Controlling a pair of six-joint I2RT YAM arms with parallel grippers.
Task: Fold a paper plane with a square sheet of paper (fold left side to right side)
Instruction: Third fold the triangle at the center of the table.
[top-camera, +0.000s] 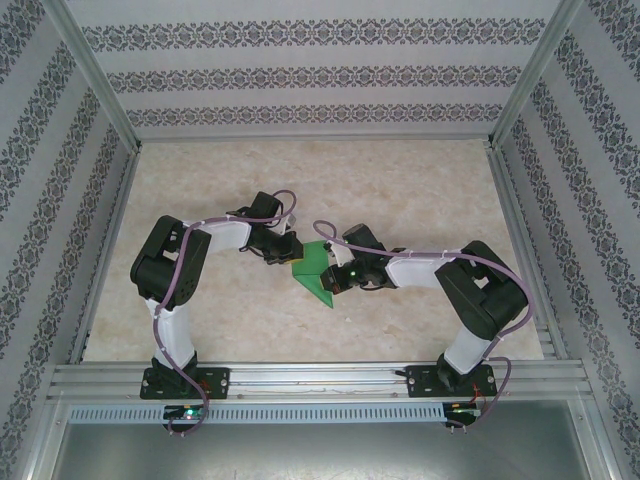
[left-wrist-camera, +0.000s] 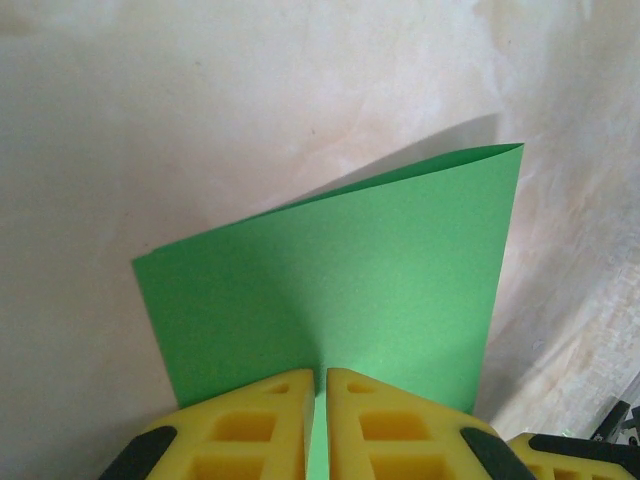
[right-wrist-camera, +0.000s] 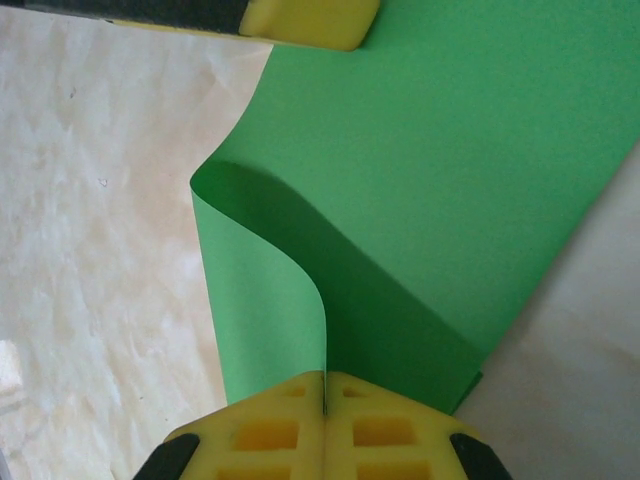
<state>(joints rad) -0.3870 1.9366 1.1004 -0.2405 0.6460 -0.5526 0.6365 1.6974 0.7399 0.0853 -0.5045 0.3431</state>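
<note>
Jaws of only the right gripper are clamped on the square sheet of paper. The left gripper presses its fingertips on the paper at the bottom of the left wrist view, and the right gripper pinches a curled-over edge at the bottom of the right wrist view. Paper sits mid-frame in the top view, between the two wrists, over the beige table, one flap bowed above the rest.

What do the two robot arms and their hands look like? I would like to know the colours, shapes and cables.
The left arm and the right arm have white links and bulky black joints. A pale purple cable runs along each. The left hand and the right hand each have two yellow plastic fingers with rectangular hollows, and black parts behind.
</note>
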